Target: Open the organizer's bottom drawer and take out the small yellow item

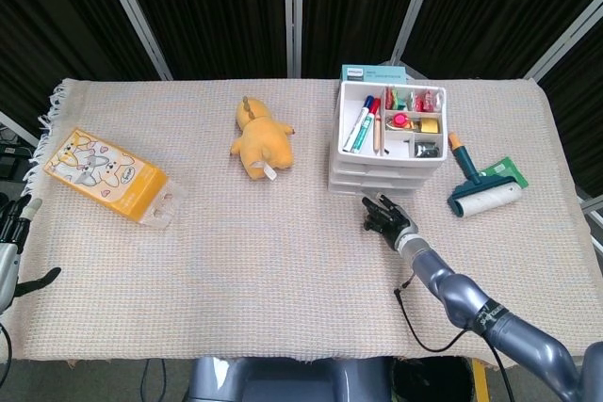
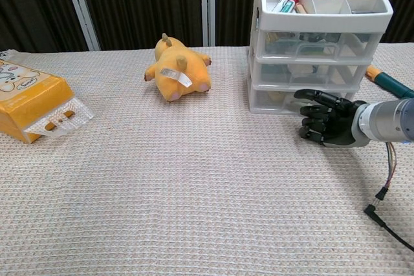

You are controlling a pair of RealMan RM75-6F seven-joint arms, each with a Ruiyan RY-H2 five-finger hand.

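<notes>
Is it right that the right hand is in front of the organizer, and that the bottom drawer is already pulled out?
Not quite. The right hand is in front of the organizer, but the bottom drawer is not pulled out: in the chest view its front sits flush with the two drawers above it.
</notes>
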